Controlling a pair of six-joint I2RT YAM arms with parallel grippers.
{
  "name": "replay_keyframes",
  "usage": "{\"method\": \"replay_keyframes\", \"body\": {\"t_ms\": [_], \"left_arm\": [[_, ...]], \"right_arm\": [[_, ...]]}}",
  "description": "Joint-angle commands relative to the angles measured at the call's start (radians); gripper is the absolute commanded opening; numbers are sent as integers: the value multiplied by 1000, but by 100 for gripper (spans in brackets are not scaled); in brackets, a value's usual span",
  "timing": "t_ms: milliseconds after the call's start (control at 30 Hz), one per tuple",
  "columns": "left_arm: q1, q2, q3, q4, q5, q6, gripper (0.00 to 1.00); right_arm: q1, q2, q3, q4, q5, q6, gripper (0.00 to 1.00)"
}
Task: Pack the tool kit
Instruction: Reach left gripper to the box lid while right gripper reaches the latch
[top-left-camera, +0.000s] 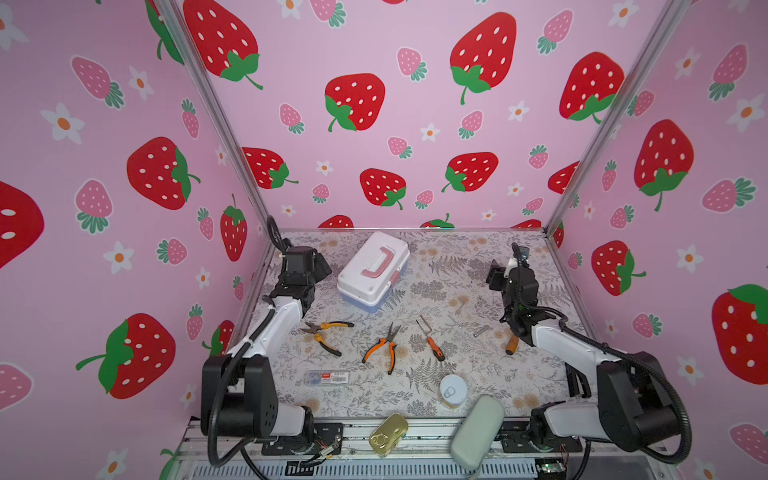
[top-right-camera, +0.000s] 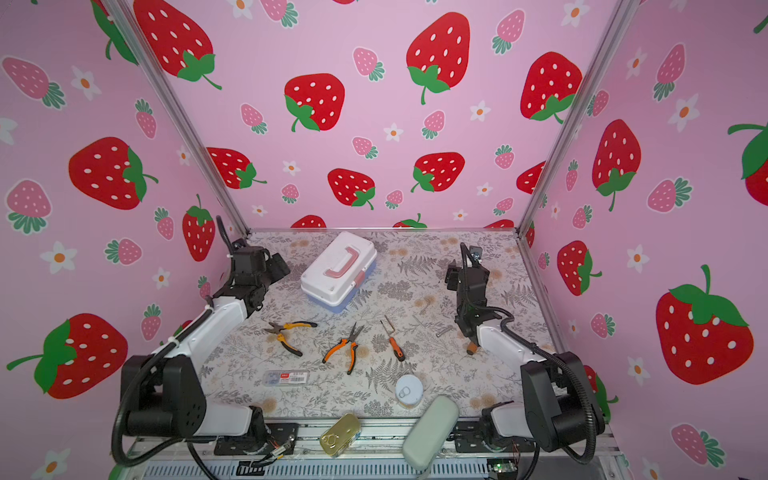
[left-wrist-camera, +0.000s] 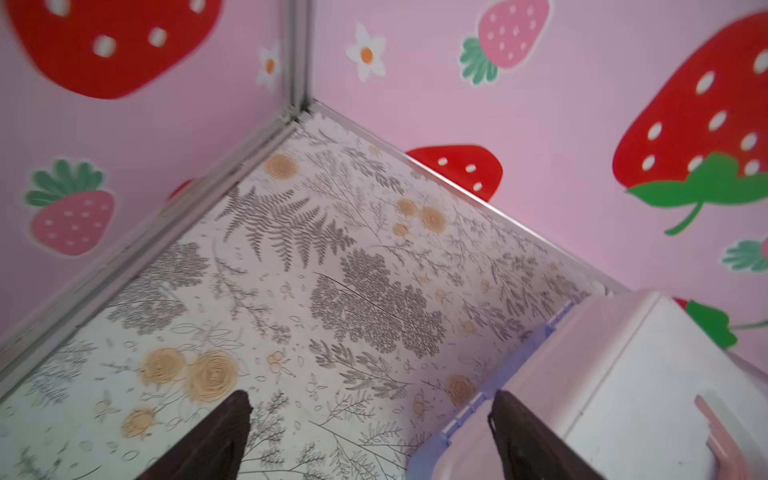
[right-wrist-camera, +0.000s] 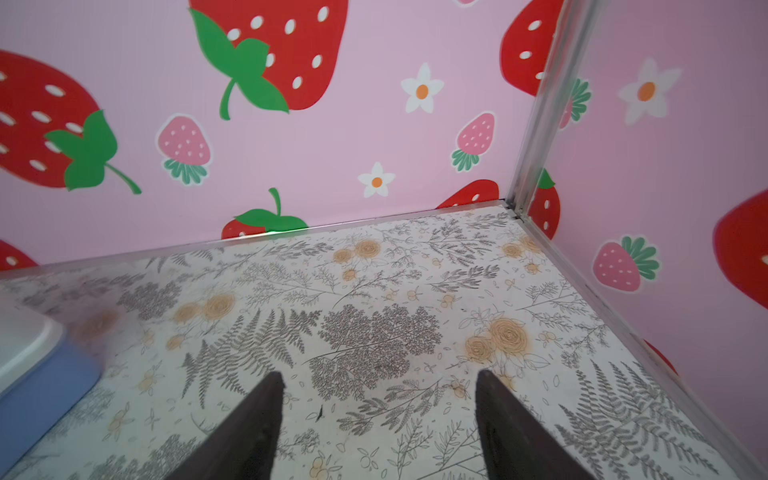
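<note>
Sitting shut at the far middle of the table (top-left-camera: 490, 365), the tool kit (top-left-camera: 372, 270) needs opening first. The left gripper (left-wrist-camera: 370, 419) and right gripper (right-wrist-camera: 378, 399) flank it, both spread and empty. One should steady the base while the other flips the pink latch (top-left-camera: 397, 277).

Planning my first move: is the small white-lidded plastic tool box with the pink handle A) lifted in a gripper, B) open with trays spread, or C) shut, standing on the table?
C: the tool box stands on the floral table, white lid down on its blue base, handle flat.
</note>
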Motion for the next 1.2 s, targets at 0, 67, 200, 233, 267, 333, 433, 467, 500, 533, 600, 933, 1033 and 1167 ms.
{"method": "replay_keyframes", "body": {"t_ms": [0,67,200,233,267,333,433,467,500,533,600,933,1033,1167], "left_arm": [[-16,107,137,-87,189,95,93],[-16,144,147,-78,241,109,94],[-13,164,140,-43,341,129,97],[-12,175,148,-36,387,132,98],[-9,192,160,-37,434,137,99],[1,229,187,-42,522,124,98],[13,260,185,11,630,78,98],[13,262,180,21,640,75,98],[14,262,180,21,644,73,99],[12,264,179,24,655,65,99],[12,273,179,38,700,49,100],[-124,291,255,-87,705,133,99],[-165,308,287,-136,689,154,99],[-225,310,325,-215,544,209,99]], "right_arm": [[8,47,47,-86,-224,151,67],[22,99,86,-75,-330,201,67],[53,232,181,-71,-448,316,70],[59,273,207,-55,-489,337,70],[64,317,239,-38,-529,361,69],[75,400,289,11,-607,411,69],[98,507,334,132,-692,497,68],[107,538,351,156,-707,522,69],[112,565,371,167,-719,539,69],[119,597,395,176,-737,554,70],[127,644,430,185,-771,575,71],[129,668,430,229,-854,614,73],[127,643,405,235,-853,602,74],[110,630,387,230,-860,596,74]]}}
